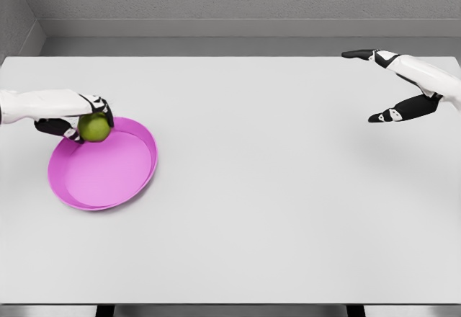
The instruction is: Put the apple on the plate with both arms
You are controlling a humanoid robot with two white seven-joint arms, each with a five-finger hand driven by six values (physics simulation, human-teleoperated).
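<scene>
A green apple (94,127) is held in my left hand (86,119), whose fingers curl around it. The hand and apple hover over the far left rim of a pink plate (126,187), which lies on the left part of the white table. My left arm comes in from the left edge. At the far right my right hand (378,86) is held above the table with fingers spread wide and nothing in it, far from the plate.
The white table (274,202) stretches wide between the plate and the right hand. A grey wall runs behind the table's far edge.
</scene>
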